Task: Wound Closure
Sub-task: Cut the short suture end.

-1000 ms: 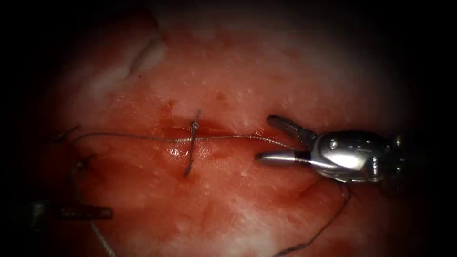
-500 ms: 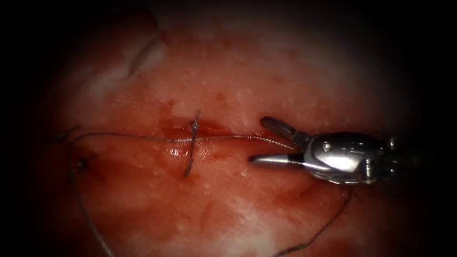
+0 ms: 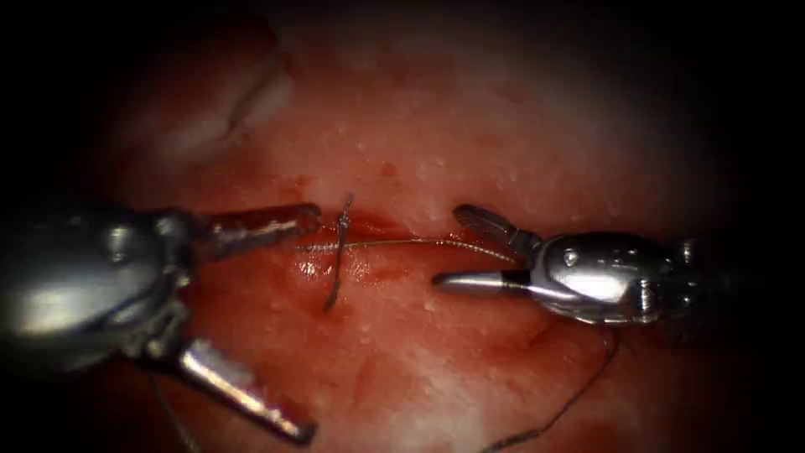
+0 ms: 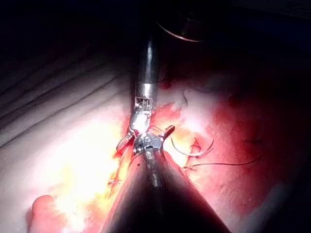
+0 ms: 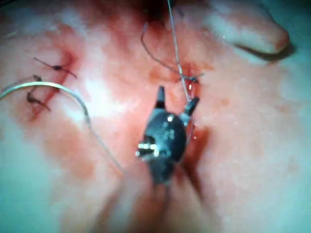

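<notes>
On the tissue [image 3: 470, 126] a dark stitch [image 3: 340, 252] crosses the red cut [image 3: 381, 228]. From the stitch a thin thread [image 3: 419, 242] runs right and passes between the jaws of my right tool [image 3: 449, 248], which stand open and hold nothing. At the left of the stitch my left tool [image 3: 310, 323] is spread wide open and grips nothing; its upper jaw lies just beside the stitch. The right wrist view shows the right tool [image 5: 176, 99] open by the same stitch [image 5: 190, 80]. A pale curved strand [image 5: 53, 85] lies there; needle or thread, I cannot tell.
A loose thread tail [image 3: 570, 403] curls off below the right tool. Older stitches with short cut ends [image 5: 54, 68] sit on the tissue. Red fluid [image 3: 360, 268] wets the surface around the cut. A pale fold of tissue [image 3: 243, 101] rises at the back left.
My left tool has come in from the left with its jaws spread, covering the thread's left run and the older stitches. The right tool has edged slightly left, still open.
</notes>
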Action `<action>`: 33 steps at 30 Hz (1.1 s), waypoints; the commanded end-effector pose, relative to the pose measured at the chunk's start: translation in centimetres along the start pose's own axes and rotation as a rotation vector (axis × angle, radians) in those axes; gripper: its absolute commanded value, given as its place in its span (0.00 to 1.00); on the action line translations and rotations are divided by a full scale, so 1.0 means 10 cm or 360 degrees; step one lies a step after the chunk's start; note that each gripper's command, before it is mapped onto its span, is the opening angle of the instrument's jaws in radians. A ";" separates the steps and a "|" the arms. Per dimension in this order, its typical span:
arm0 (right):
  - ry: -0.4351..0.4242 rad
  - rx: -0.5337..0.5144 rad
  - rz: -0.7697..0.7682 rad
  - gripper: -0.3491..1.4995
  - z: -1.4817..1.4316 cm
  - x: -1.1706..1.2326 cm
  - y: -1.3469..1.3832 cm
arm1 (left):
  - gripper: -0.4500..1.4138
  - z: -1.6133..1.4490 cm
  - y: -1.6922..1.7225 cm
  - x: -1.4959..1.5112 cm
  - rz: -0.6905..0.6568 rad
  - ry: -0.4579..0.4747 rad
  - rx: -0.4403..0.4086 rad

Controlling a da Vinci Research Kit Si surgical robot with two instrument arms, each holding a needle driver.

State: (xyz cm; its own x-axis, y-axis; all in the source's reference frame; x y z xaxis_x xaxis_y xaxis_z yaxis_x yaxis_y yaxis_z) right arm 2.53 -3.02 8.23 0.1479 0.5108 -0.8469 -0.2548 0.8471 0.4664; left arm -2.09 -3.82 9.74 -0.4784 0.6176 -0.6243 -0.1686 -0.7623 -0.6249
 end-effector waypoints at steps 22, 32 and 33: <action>0.0000 0.0005 0.0007 0.89 0.000 -0.002 -0.003 | 0.55 0.074 -0.077 -0.100 0.0007 -0.0131 0.0061; 0.0000 0.0007 0.0007 0.89 0.000 -0.001 -0.006 | 0.42 0.079 -0.085 -0.111 0.0023 -0.0168 0.0069; 0.0000 0.0007 0.0007 0.89 0.000 -0.001 -0.006 | 0.39 0.080 -0.086 -0.113 0.0025 -0.0169 0.0071</action>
State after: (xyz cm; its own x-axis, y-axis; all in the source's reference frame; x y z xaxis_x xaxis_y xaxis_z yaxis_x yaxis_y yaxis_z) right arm 2.48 -3.02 8.17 0.1469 0.5143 -0.8450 -0.2538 0.8452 0.4703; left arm -2.04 -3.99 11.33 -0.5702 0.5849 -0.5769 -0.2010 -0.7802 -0.5923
